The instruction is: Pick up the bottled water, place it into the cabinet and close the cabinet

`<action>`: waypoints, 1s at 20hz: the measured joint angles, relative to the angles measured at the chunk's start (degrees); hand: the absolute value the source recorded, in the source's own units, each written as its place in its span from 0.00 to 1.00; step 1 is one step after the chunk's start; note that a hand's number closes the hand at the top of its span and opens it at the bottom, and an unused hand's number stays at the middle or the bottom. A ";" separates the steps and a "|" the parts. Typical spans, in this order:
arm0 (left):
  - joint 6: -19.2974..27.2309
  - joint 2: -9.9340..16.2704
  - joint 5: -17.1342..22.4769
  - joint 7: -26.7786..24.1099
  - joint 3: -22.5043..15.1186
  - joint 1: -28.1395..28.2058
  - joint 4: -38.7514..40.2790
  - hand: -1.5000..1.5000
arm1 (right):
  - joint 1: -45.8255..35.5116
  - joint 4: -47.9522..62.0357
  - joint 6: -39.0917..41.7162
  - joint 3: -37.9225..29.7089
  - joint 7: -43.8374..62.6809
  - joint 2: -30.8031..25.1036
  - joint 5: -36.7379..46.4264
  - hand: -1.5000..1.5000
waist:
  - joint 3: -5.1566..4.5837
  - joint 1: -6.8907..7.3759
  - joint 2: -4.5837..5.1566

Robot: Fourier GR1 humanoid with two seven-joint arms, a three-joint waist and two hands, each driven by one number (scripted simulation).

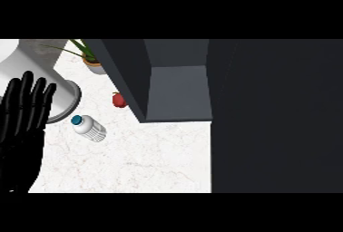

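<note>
No readable text anywhere from my view. The bottled water [90, 128] has a white body and blue cap, no legible label or brand. The cabinet [175, 81] faces are plain dark grey, no markings or numbers.

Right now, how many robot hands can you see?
1. The left hand is at the left edge, open with fingers up, beside the water bottle standing on the counter. The right hand does not show; it may be outside the view.
</note>
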 measured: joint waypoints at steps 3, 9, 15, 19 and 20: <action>-0.18 0.94 -0.20 -0.69 1.41 -0.34 -0.10 0.00 | 2.53 -0.78 0.89 -0.85 -1.35 -0.27 -1.08 0.00 | -1.36 0.16 1.44; 0.66 0.59 7.23 2.85 8.09 0.19 2.38 0.00 | 11.56 -5.79 5.39 2.45 1.56 -0.96 -5.17 0.00 | -2.34 0.17 2.38; 0.29 0.20 15.71 9.29 11.83 5.24 -1.99 0.00 | 21.72 -15.38 9.54 4.07 5.17 -2.17 -11.04 0.00 | -2.56 0.36 2.52; 0.25 -0.74 17.69 11.77 12.16 9.11 -7.07 0.00 | 26.18 -17.50 11.45 4.14 4.02 -1.86 -11.19 0.00 | -2.59 0.44 2.60; 0.39 -0.79 18.02 12.73 12.21 10.01 -8.90 0.00 | 27.08 -17.82 12.05 3.65 3.98 -2.16 -11.37 0.00 | -2.60 0.46 2.61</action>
